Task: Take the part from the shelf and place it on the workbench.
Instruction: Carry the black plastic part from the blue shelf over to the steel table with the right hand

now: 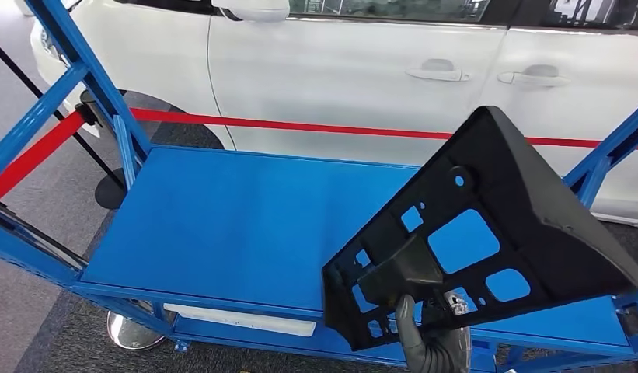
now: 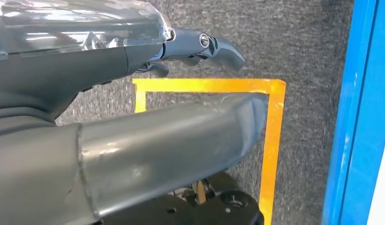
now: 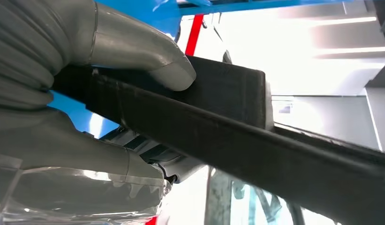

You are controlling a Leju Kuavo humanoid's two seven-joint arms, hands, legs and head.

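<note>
A: The right hand [image 1: 434, 342] comes up from below with its fingers clamped on the lower edge of the black part [image 1: 486, 233], and the part hangs tilted in the air over the right end of the blue shelf [image 1: 222, 225].

B: From the wrist, the thumb [image 3: 148, 56] presses flat on the part's dark rib, gripping it firmly. The part touches no surface.

A: And the left hand [image 2: 200, 47]?

B: Hanging low over grey carpet [image 2: 303, 42], beside a yellow floor marking [image 2: 275, 140], fingers stretched out and nothing in them.

A: Behind the shelf, a white car [image 1: 339, 70] and a red barrier tape [image 1: 315, 127].
</note>
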